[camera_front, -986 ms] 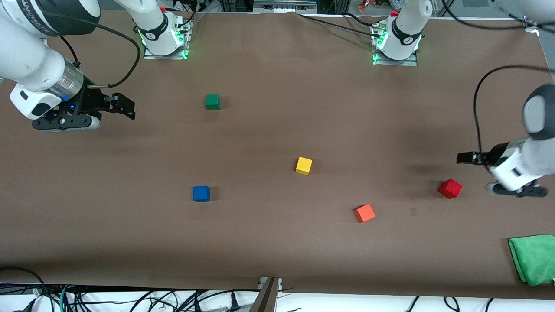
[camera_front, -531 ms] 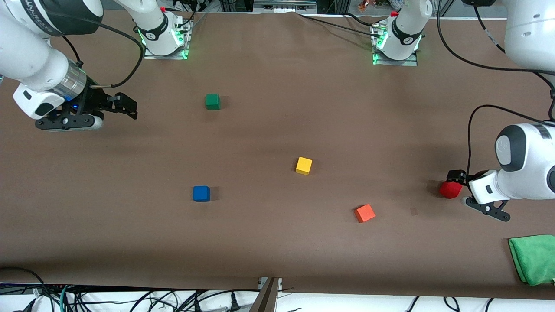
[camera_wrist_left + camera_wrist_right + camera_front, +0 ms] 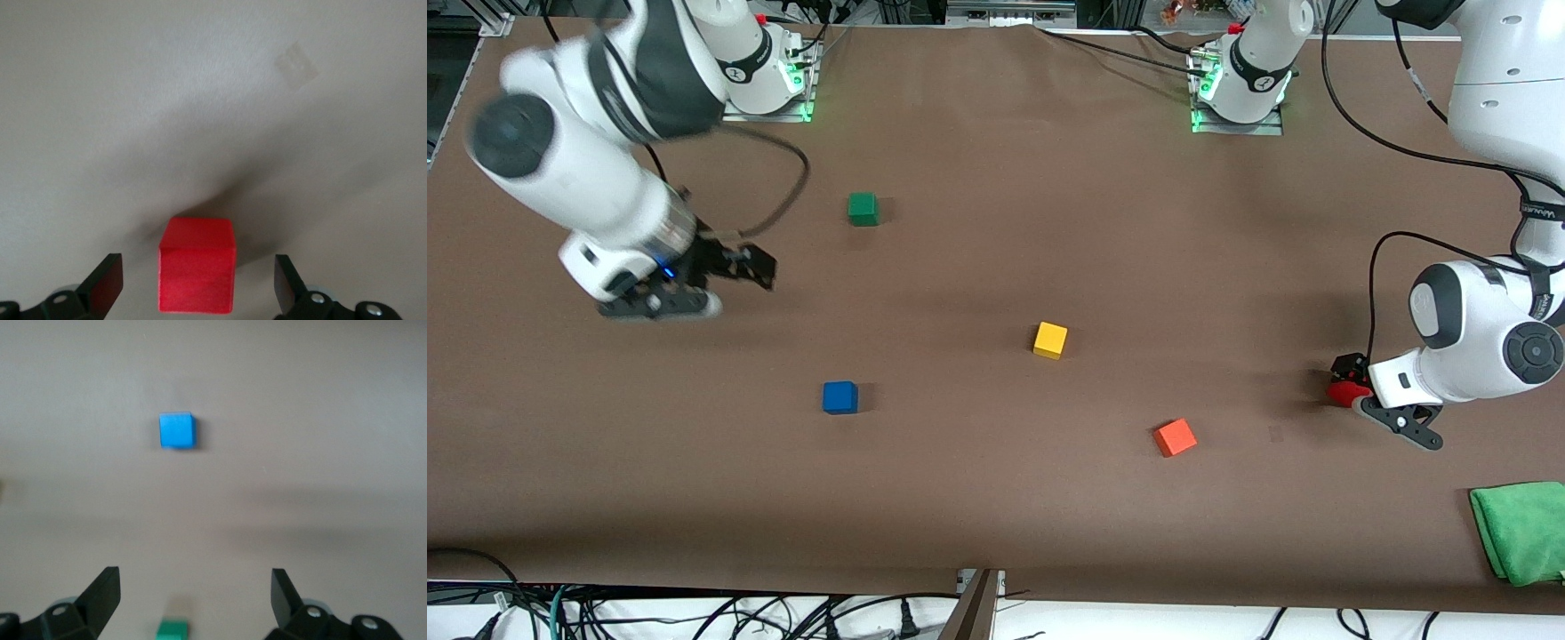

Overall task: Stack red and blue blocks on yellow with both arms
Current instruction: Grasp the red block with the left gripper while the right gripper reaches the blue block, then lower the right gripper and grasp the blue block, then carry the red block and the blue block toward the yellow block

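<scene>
The red block (image 3: 1341,394) sits on the brown table near the left arm's end. My left gripper (image 3: 1352,384) is down at it and open, and in the left wrist view the block (image 3: 197,267) lies between the fingers (image 3: 105,285) with gaps on both sides. The blue block (image 3: 840,397) and the yellow cube (image 3: 1050,340) stand apart near the table's middle. My right gripper (image 3: 751,267) is open and empty over bare table between the green cube and the blue block. The right wrist view shows the blue block (image 3: 177,430) well ahead of that gripper (image 3: 195,597).
A dark green cube (image 3: 863,209) stands toward the arm bases and also shows in the right wrist view (image 3: 172,630). An orange cube (image 3: 1176,437) lies between the yellow cube and the red block, nearer the front camera. A green cloth (image 3: 1520,531) lies at the left arm's front corner.
My left gripper has come down so that its open fingers stand around the red block. My right arm has swung in from the table's end toward the blue block.
</scene>
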Robot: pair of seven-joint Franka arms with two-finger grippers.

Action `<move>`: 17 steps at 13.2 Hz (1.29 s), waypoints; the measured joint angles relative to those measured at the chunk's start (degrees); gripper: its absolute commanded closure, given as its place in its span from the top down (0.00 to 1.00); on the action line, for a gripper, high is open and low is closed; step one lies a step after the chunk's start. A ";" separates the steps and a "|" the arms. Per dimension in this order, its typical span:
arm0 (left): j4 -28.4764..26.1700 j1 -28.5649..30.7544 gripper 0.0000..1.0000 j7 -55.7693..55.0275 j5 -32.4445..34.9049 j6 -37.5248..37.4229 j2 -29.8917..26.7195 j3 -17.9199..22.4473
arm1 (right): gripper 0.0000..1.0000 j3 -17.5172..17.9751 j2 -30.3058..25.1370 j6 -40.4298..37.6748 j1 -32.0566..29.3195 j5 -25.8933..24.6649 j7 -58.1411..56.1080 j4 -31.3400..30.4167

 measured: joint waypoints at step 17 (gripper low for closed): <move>-0.96 0.69 0.00 -5.72 -0.01 -0.89 -4.00 -9.48 | 0.21 -0.14 29.29 24.78 3.46 1.56 2.62 9.17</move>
